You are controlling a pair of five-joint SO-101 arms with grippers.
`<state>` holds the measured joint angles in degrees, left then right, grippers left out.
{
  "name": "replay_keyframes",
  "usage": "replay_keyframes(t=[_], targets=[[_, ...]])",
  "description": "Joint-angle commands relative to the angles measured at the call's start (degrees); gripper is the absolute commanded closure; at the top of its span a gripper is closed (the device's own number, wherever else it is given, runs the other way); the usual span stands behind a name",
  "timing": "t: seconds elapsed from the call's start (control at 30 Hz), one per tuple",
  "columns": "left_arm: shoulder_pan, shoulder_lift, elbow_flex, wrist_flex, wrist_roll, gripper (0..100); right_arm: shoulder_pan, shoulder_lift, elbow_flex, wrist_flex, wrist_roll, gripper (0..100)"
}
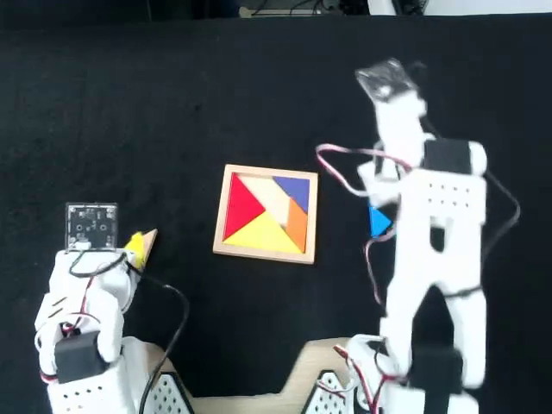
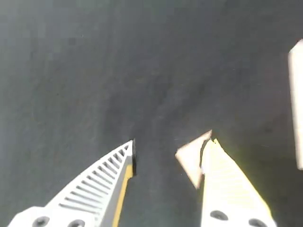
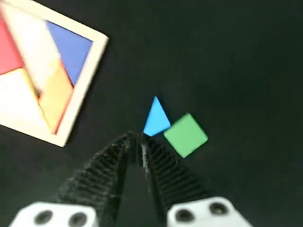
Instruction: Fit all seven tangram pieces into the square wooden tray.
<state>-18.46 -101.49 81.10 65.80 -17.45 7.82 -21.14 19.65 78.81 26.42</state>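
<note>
Left gripper (image 2: 172, 144): jaws spread wide, nothing pinched. Pale triangle (image 2: 191, 158) hangs between them above black cloth (image 2: 94, 71), clinging to inner edge of one finger (image 2: 222, 170), well apart from other.

Right gripper (image 3: 141, 138): jaws pressed together, holding nothing. Blue triangle (image 3: 155, 118) just ahead of tips, green square (image 3: 185, 135) touching it at a corner.

Tray (image 1: 264, 254) sits between grippers, nearer the right one. Red, yellow, orange, blue and pale pieces sit inside it.

Surface: black table (image 1: 172, 103) | centre: square wooden tray (image 1: 263, 254) | right of centre: blue triangle (image 1: 379, 221), green square (image 3: 186, 135) just beside it | lower left: pale triangle (image 1: 149, 241), clinging to left gripper's finger above table
</note>
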Motion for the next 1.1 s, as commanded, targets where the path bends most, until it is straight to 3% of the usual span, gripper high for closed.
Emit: replay_keyframes(t=[0.0,0.23,0.37,0.47,0.63,0.8,1.07], targets=[[7.7,4.1,-12.3,4.1,-0.1,76,1.4,-6.5,9.1,-5.1,0.1,98.7],[16.2,27.2,-27.4,8.4,-0.9,76,-0.2,-9.5,23.2,-16.2,-1.7,98.7],[16.0,43.5,-34.1,8.4,-10.2,76,-2.9,-9.5,30.4,-24.2,-7.4,98.5],[11.2,52.9,-37.2,7.5,-18.5,77,-3.8,-9.5,34.1,-28.2,-7.8,98.5],[-4.2,65.9,-36.0,-4.6,-28.0,76,-7.0,-9.5,38.5,-30.6,-7.6,98.5],[-5.8,76.3,-36.2,-5.1,-27.7,76,-9.0,-9.5,39.4,-33.2,-7.6,98.4],[5.1,79.3,-36.2,-5.4,-12.8,76,-8.9,-6.0,39.9,-34.4,-7.6,98.4]])
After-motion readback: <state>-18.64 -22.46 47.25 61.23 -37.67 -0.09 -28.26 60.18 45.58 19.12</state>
